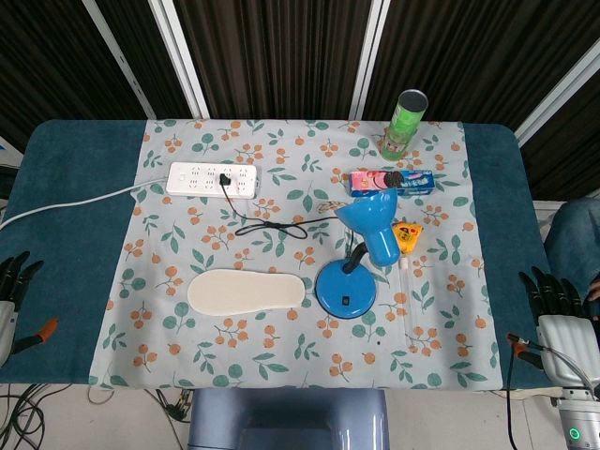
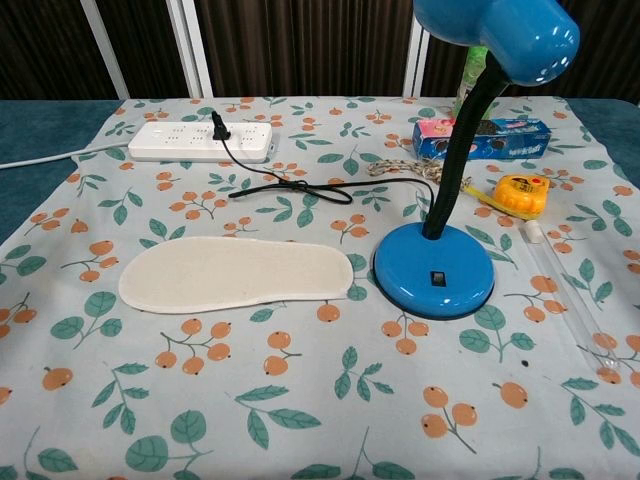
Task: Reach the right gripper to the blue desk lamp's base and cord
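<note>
One blue desk lamp [image 1: 356, 262] stands on the floral tablecloth [image 1: 234, 361], right of centre, its round base [image 2: 434, 270] flat on the cloth and its shade [image 2: 500, 35] bent over on a black gooseneck. One black cord [image 2: 275, 187] runs from near the base in a loose tangle across the cloth to its plug, seated in the single white power strip [image 1: 212, 179] at the rear left; the strip's own white cable [image 1: 70, 202] trails off to the left edge. One cream shoe insole [image 2: 236, 273] lies flat just left of the lamp base, close to it but apart. Behind the lamp sit one box of sandwich cookies [image 1: 392, 181] and one green cylindrical canister [image 1: 405, 124], upright. One yellow tape measure [image 2: 522, 192] lies to the right of the lamp neck, and one clear slim tube [image 2: 563, 300] lies lengthwise near the right side of the base. The right hand [image 1: 562, 314] rests at the table's right edge, well apart from the lamp, fingers spread and holding nothing. The left hand [image 1: 14, 281] sits at the far left edge, partly cut off, its dark fingers apart and empty.
</note>
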Tool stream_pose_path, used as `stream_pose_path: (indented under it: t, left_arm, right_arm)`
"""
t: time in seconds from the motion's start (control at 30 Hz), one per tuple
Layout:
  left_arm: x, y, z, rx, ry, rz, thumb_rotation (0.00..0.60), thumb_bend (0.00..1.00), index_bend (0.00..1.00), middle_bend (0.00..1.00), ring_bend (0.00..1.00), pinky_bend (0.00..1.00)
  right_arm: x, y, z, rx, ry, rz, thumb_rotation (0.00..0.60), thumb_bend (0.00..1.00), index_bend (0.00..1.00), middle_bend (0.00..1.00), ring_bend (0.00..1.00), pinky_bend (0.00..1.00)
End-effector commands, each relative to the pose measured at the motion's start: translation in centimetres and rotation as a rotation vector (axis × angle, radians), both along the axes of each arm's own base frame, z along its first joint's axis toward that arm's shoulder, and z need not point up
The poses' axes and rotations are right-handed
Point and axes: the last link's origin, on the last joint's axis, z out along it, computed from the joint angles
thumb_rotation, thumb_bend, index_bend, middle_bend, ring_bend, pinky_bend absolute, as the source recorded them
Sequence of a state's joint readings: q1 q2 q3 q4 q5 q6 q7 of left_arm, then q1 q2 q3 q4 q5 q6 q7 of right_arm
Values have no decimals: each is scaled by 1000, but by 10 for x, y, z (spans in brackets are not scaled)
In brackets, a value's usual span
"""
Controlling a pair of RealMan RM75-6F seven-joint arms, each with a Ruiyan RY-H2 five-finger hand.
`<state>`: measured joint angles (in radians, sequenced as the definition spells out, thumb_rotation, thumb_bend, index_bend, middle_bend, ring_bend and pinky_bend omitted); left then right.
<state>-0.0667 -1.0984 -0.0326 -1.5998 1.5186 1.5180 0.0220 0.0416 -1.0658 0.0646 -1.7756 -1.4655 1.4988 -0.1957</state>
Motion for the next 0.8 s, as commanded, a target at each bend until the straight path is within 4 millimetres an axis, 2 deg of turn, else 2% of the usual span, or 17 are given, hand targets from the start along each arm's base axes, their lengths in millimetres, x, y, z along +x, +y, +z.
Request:
stream_pose_path:
  t: [0.03,0.8]
  left_arm:
    - [0,0,0,1,0,1,600,208,108,4,0,86]
    - [0,-1,1,9,1,2,600,209,108,4,0,86]
  right_arm:
    - [0,0,0,2,-1,-1,600,298,20,0,0,0]
    - [2,2,2,1,-12,6,600,298,20,0,0,0]
